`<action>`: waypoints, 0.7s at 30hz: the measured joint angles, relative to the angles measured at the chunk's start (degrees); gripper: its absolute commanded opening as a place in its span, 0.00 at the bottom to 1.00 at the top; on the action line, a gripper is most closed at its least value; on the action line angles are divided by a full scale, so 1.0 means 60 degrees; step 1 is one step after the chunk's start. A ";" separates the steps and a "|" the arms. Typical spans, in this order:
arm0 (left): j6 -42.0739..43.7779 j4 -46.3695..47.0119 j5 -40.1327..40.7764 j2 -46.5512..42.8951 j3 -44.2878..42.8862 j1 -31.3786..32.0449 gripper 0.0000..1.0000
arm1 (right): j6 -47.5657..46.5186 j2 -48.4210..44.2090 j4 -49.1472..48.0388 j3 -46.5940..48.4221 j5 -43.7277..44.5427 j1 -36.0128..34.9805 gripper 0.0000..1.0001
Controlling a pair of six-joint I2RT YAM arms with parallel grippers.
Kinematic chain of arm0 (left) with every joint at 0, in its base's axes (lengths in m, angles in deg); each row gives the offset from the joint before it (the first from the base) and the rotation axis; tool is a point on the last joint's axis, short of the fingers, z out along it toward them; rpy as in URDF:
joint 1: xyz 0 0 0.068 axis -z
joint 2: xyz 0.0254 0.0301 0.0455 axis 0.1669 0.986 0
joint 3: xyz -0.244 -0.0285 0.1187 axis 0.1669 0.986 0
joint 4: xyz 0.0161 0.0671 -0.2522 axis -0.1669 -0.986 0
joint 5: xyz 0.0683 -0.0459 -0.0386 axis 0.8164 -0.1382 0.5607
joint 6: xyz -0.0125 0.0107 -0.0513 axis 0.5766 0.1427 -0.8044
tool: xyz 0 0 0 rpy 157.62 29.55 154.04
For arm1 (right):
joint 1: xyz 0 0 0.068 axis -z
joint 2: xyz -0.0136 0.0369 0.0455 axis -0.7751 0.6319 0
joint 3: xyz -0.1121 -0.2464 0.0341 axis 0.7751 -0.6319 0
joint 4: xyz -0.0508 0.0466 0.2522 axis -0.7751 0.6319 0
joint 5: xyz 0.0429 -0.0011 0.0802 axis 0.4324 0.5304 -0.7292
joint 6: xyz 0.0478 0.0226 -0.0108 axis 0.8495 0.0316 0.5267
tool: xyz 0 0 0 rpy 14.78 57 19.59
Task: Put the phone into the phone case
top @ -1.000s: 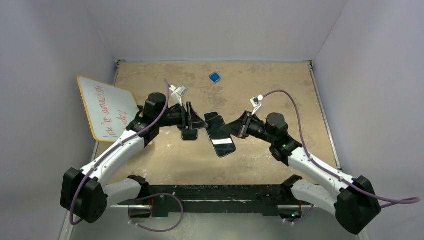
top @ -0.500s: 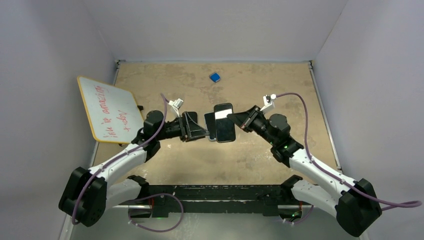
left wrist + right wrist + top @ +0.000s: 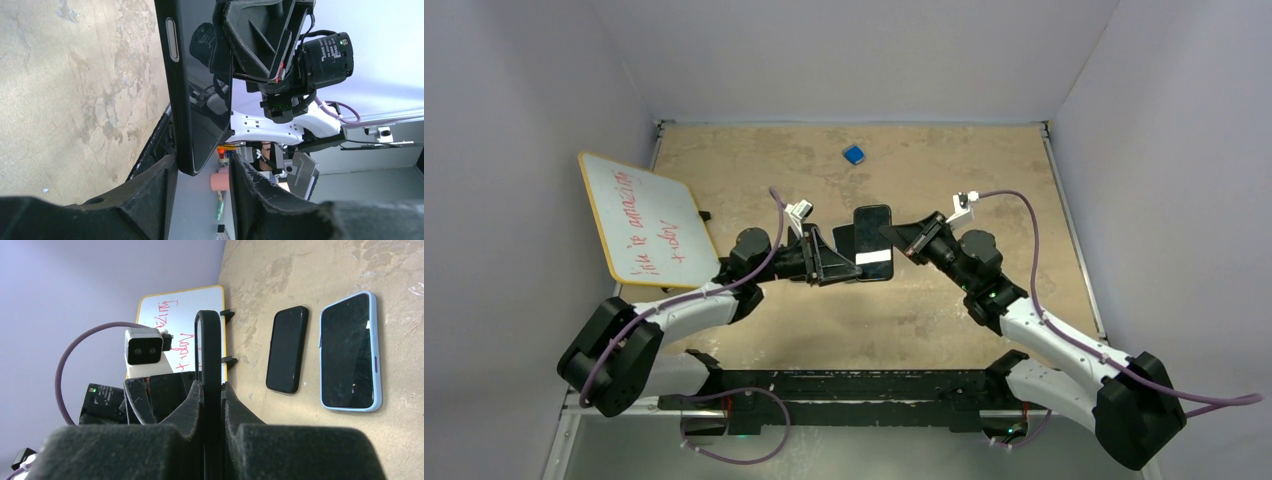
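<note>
Your 2 arms reach from their bases at the near edge and bend inward, elbows out, so both wrists meet over the middle of the counter (image 3: 754,160). The forearms run low and nearly level. Each wrist is rolled on its side so its fingers face the other arm.

The phone (image 3: 873,235) hangs between them, clear of the counter. Your right fingers (image 3: 185,407) are closed tight on 1 thin edge and carry it alone. That edge-on pinch leaves the glossy face and the far end free, I judge so the left arm can work on it. Your left fingers (image 3: 150,200) stand partly apart astride the phone's end. 1 sits just beside its back edge and the other shows a clear gap to the glass, so they hold nothing.

Beyond, flat on the counter, lie a black slab (image 3: 287,350) and a blue-rimmed phone (image 3: 351,352), side by side but not touching. The slab may be another case, but you cannot tell from these views. By the look of it, the held phone is already at least mostly in a black case.

Farther off, a whiteboard (image 3: 639,220) stands at the counter's left side. A small blue block (image 3: 854,154) sits near the back wall.
</note>
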 measured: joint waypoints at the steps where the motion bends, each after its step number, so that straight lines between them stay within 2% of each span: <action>1: 0.0000 -0.0004 0.0051 0.0015 0.0000 0.0015 0.37 | 0.0000 -0.0004 0.0004 -0.0011 0.0022 0.0000 0.00; 10: 0.0004 -0.0007 0.0233 0.0066 0.0000 0.0036 0.32 | 0.0069 -0.0026 -0.0040 -0.0018 0.0029 0.0000 0.00; 13: 0.0007 0.0011 0.0251 0.0146 0.0000 0.0040 0.26 | 0.0069 -0.0026 -0.0040 -0.0022 0.0018 0.0000 0.00; 15: 0.0025 -0.0004 0.0277 0.0175 0.0000 0.0044 0.16 | 0.0069 -0.0022 -0.0044 -0.0022 0.0018 0.0000 0.00; 17: 0.0127 -0.0091 0.0299 0.0175 -0.0007 0.0044 0.03 | 0.0066 -0.0022 -0.0047 -0.0025 0.0011 0.0000 0.00; 21: 0.0488 -0.0514 0.0393 0.0171 -0.0113 0.0044 0.00 | 0.0084 -0.0018 -0.0157 -0.0178 0.0007 0.0018 0.00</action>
